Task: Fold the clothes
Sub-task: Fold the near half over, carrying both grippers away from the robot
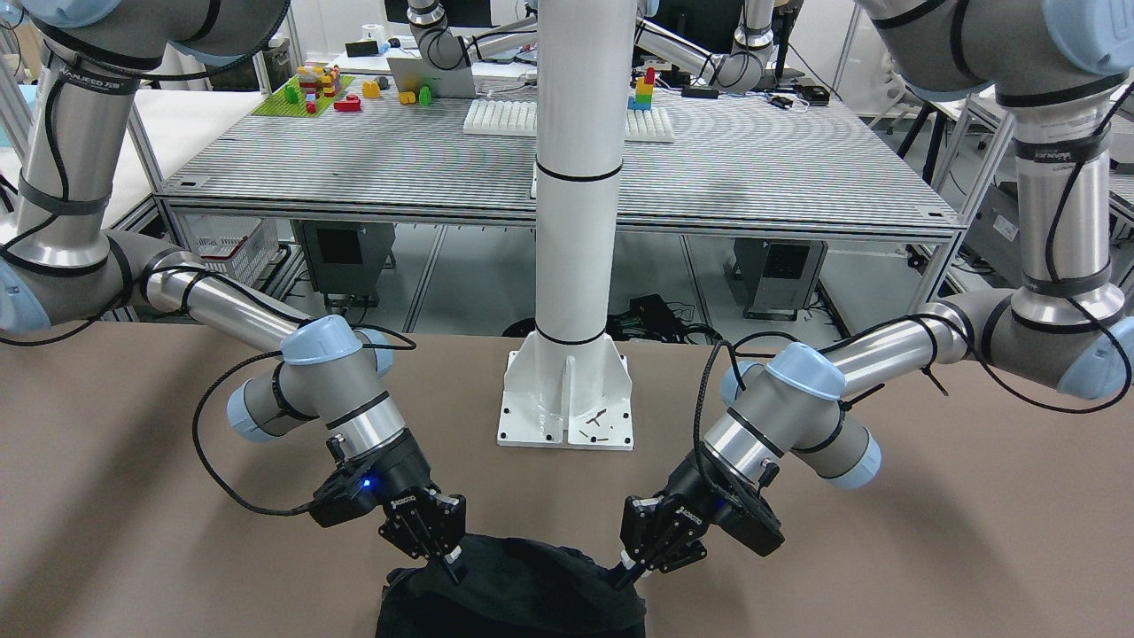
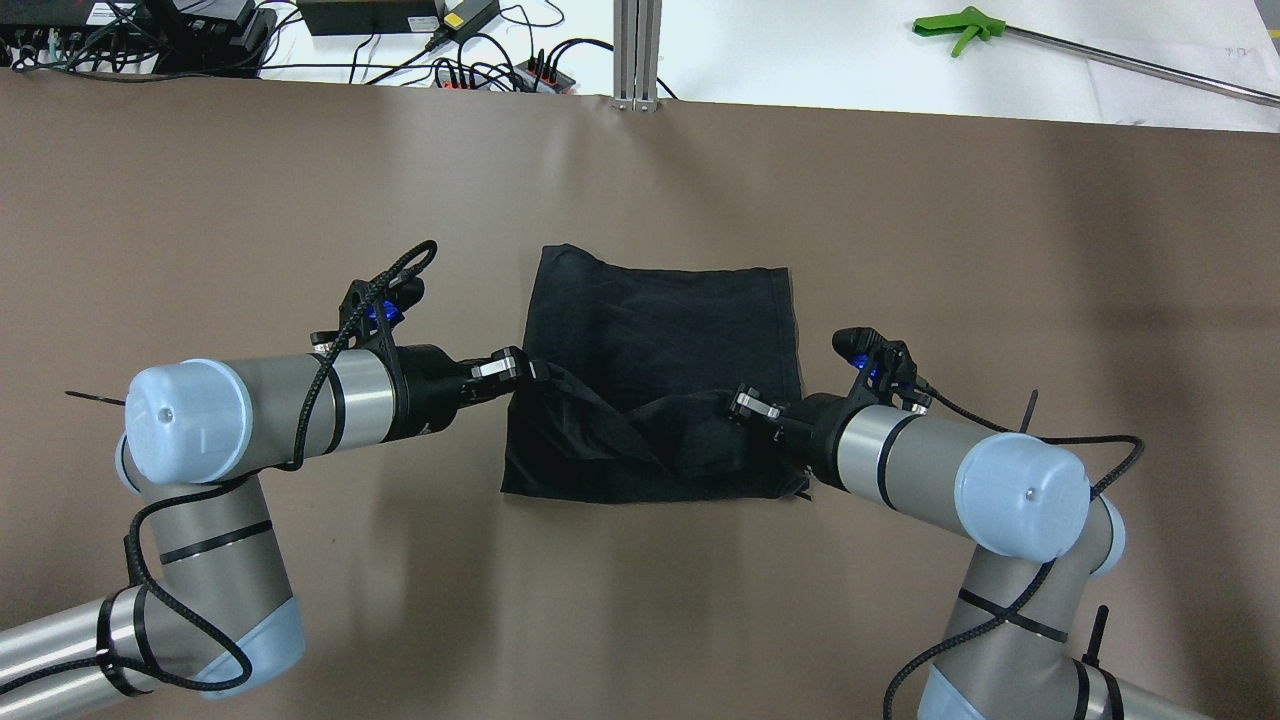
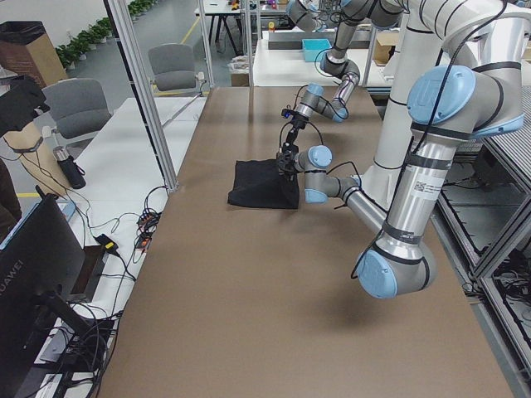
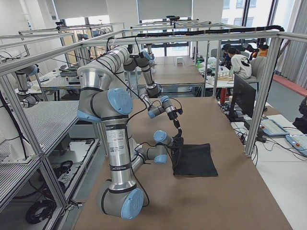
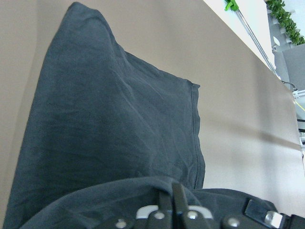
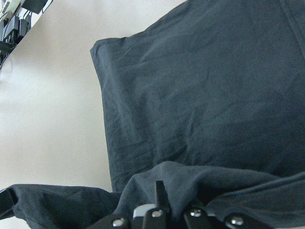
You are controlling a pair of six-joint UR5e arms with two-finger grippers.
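The clothes are one plain black cloth (image 2: 660, 330) in the middle of the brown table. Its far part lies flat, while its near part is raised and bunched between the two grippers. My left gripper (image 2: 522, 368) is shut on the cloth's left near edge, and in the left wrist view its closed fingertips (image 5: 174, 198) pinch a fold of the cloth (image 5: 109, 129). My right gripper (image 2: 748, 405) is shut on the right near edge, its fingertips (image 6: 159, 193) buried in fabric (image 6: 205, 95). In the front-facing view the cloth (image 1: 523, 594) sags between the left gripper (image 1: 627, 574) and the right gripper (image 1: 454, 564).
The white pillar's base plate (image 1: 565, 408) stands on the table on the robot's side of the cloth. Cables and power strips (image 2: 480, 70) line the far table edge, with a green grabber tool (image 2: 960, 25) on the white surface beyond. Bare brown table (image 2: 1000, 250) surrounds the cloth.
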